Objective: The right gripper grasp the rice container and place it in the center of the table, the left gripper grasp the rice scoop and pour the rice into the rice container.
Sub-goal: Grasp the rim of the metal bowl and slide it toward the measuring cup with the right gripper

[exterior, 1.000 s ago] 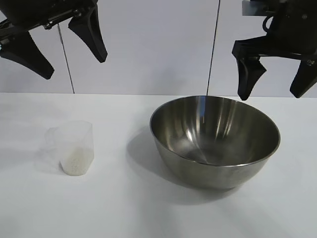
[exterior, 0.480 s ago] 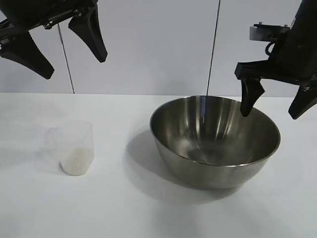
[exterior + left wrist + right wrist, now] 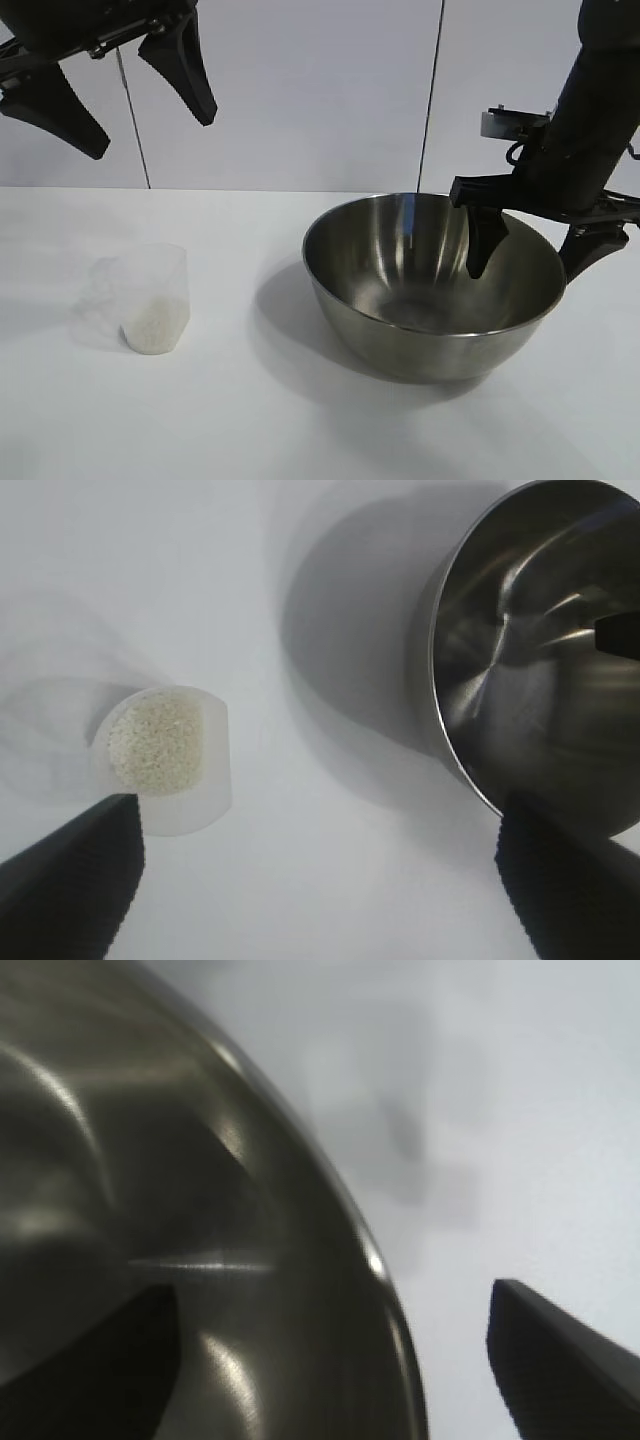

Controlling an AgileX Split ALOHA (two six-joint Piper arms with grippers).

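Straddling rice container (image 3: 434, 285) rim, right pincer (image 3: 530, 250) (outer finger half-hidden)

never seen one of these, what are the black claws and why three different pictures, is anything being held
Two robot arms work at a white table, each ending in a black two-fingered claw. One picture is from a camera facing the arms; the other two are from cameras on each arm's wrist, looking down past its own fingers.

On the table stand a steel bowl and a small clear scoop with rice in it.

The left gripper hangs open above the scoop, touching nothing. The right gripper is open astride the bowl's right rim: one finger inside the bowl, the other outside. The right wrist view shows the rim between the fingers, not clamped.

Nothing is held yet.
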